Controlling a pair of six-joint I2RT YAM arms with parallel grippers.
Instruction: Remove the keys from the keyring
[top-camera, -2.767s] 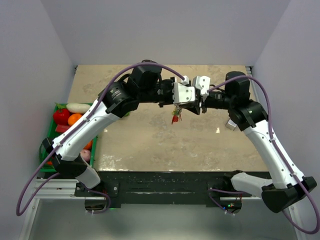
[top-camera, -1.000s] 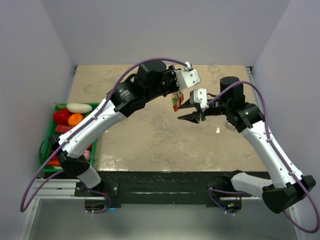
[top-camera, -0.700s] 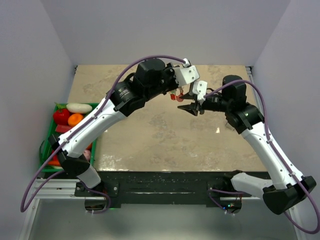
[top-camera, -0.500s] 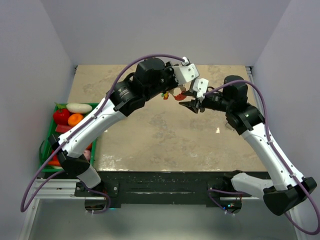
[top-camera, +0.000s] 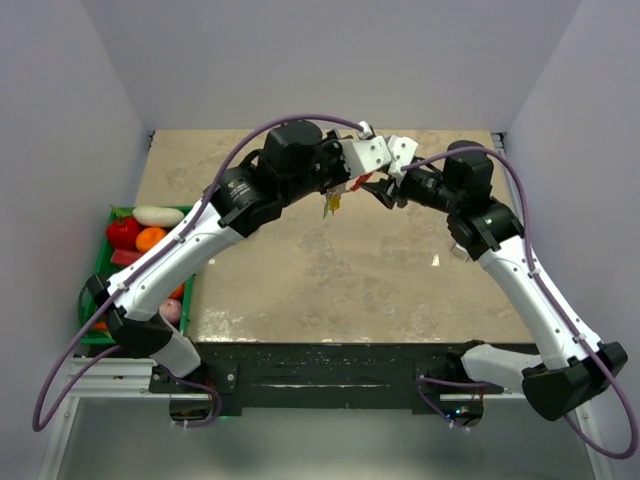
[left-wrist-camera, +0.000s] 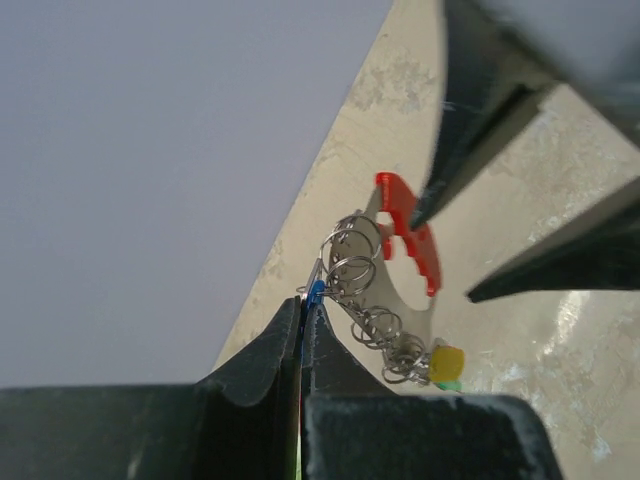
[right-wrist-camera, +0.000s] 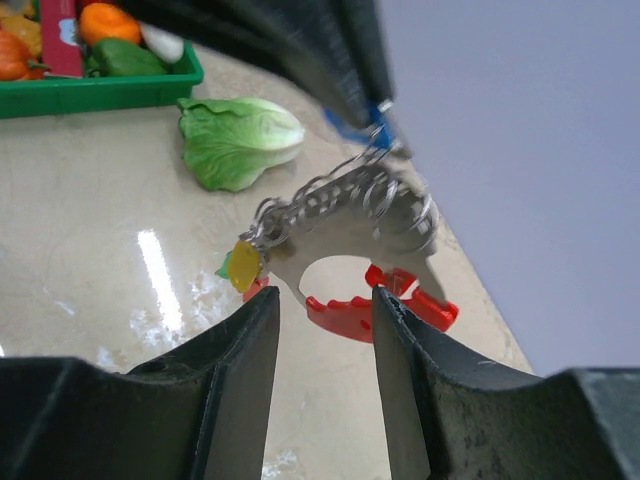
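Note:
My left gripper is shut on a blue key head at the top of the bunch. From it hang the silvery keyring, its short chain and the red fob. Yellow and green keys dangle at the chain's end. My right gripper is open, its fingers both on one side of the red fob, one fingertip right at it. In the top view the two grippers meet high over the far middle of the table, with the keys hanging below my left gripper.
A green basket of vegetables stands off the table's left edge. A lettuce leaf lies on the table beside the basket. The back wall is close behind both grippers.
My right gripper has moved toward the back wall, up to the bunch, its open fingers now beside the fob. The left gripper has shifted slightly and the keys have swung to the left.

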